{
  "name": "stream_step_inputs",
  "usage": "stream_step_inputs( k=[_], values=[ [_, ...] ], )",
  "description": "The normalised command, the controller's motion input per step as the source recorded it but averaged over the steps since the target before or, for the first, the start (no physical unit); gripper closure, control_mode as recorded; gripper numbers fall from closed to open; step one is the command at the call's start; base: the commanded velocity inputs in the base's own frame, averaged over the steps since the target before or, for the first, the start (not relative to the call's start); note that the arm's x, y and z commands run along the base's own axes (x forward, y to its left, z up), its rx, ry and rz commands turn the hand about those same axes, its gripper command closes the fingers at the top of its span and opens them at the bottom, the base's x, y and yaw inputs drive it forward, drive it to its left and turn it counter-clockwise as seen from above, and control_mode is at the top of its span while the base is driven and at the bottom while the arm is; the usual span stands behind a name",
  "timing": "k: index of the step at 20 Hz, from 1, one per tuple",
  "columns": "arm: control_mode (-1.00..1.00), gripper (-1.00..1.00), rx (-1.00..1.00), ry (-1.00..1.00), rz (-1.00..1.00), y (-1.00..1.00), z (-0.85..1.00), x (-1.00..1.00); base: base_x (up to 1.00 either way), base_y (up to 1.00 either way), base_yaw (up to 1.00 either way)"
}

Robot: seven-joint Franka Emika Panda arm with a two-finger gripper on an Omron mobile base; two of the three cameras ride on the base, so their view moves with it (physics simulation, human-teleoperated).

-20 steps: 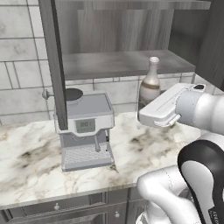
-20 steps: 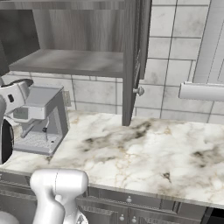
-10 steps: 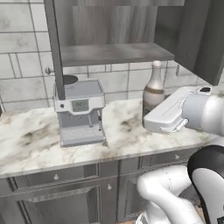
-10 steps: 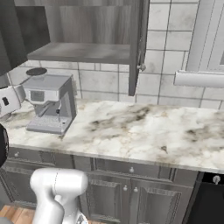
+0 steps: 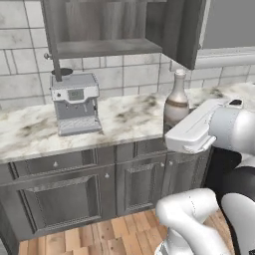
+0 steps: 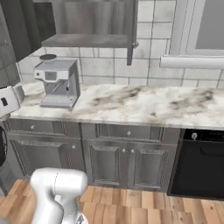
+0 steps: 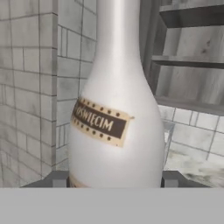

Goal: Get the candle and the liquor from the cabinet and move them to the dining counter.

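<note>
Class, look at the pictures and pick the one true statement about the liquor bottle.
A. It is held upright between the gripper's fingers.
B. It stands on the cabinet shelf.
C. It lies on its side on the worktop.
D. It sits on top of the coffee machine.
A: in the hand view the liquor bottle stands upright between the gripper's fingertips, off the cabinet shelf and apart from the coffee machine.
</note>
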Motion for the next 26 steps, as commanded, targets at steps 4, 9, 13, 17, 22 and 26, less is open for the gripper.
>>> stream_step_inputs(
  k=[4,9,13,17,22,26],
  values=[
    [1.00,1.00,0.00,0.00,0.00,0.00,0.00,0.00,-0.77,0.00,-0.34],
    [1.00,1.00,0.00,0.00,0.00,0.00,0.00,0.00,-0.72,-0.01,-0.41],
    [1.00,1.00,0.00,0.00,0.00,0.00,0.00,0.00,-0.66,-0.09,-0.46],
    [1.00,1.00,0.00,0.00,0.00,0.00,0.00,0.00,-0.55,-0.17,-0.48],
    [1.00,1.00,0.00,0.00,0.00,0.00,0.00,0.00,-0.39,-0.19,-0.49],
    [1.00,1.00,0.00,0.00,0.00,0.00,0.00,0.00,-0.33,-0.26,-0.47]
  ],
)
